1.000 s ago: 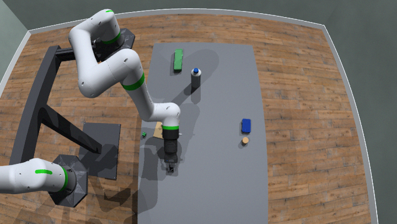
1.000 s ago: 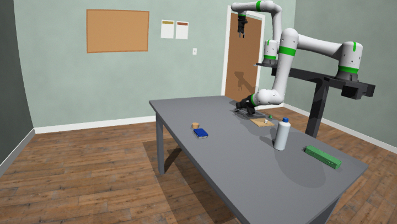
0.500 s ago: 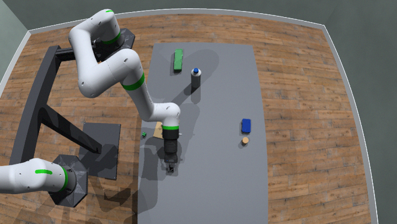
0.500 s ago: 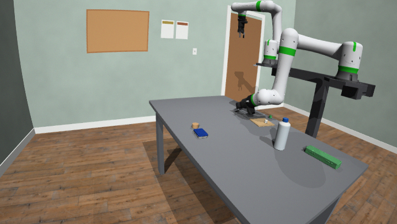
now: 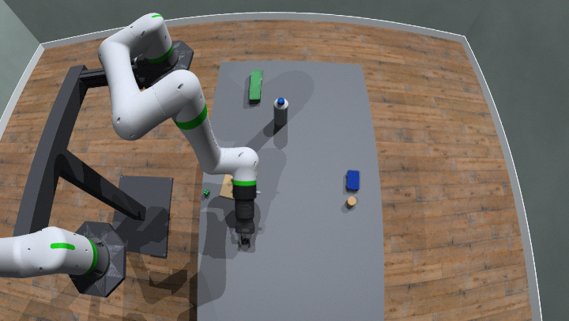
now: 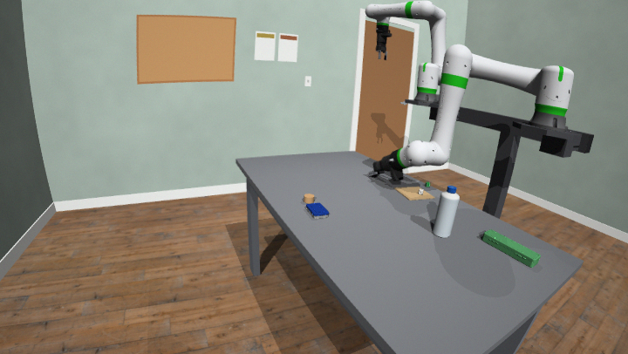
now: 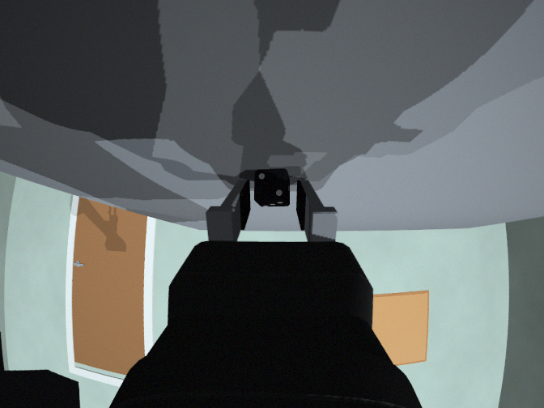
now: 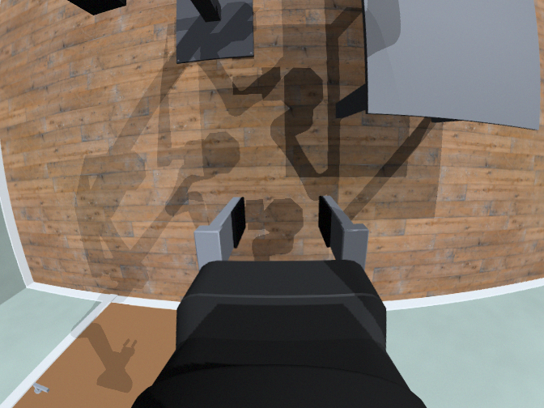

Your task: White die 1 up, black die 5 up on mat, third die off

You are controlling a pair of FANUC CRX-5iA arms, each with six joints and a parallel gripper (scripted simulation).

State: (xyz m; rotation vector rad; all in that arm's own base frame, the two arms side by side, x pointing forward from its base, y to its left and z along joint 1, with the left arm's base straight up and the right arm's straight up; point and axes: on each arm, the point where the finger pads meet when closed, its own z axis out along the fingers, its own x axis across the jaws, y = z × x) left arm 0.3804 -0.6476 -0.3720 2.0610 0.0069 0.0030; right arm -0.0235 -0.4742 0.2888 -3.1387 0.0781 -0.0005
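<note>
Near the middle of the left wrist view, one black die (image 5: pixel 246 240) (image 7: pixel 272 188) sits between the fingers of the left gripper (image 5: pixel 245 243) (image 6: pixel 372 174) (image 7: pixel 273 195), which is released, a gap showing on either side. Being a cube, the die has no long axis; its sides run nearly parallel to the finger pads. The face towards the camera carries two pips on a diagonal from upper left to lower right. Its resting contact cannot be told.

Right of centre in the exterior view, one white die (image 6: pixel 420 191) is on the single tan mat (image 5: pixel 227 188) (image 6: pixel 406 194); its pips are too small to read. One green die (image 5: pixel 206 192) (image 6: pixel 427 184) lies off the mat, making three dice in all. The black die is off the mat too.

High in the exterior view, the right gripper (image 6: pixel 382 57) (image 8: pixel 281 211) points down, fingers wide apart and holding nothing.

The desk (image 5: pixel 310 258) (image 6: pixel 351 241) (image 8: pixel 452 65) also carries one bottle (image 5: pixel 280 114) (image 6: pixel 446 215), one long green block (image 5: pixel 255 85) (image 6: pixel 509 248), one blue box (image 5: pixel 352 179) (image 6: pixel 317 210) and one tan cylinder (image 5: pixel 351 201) (image 6: pixel 309 198).
</note>
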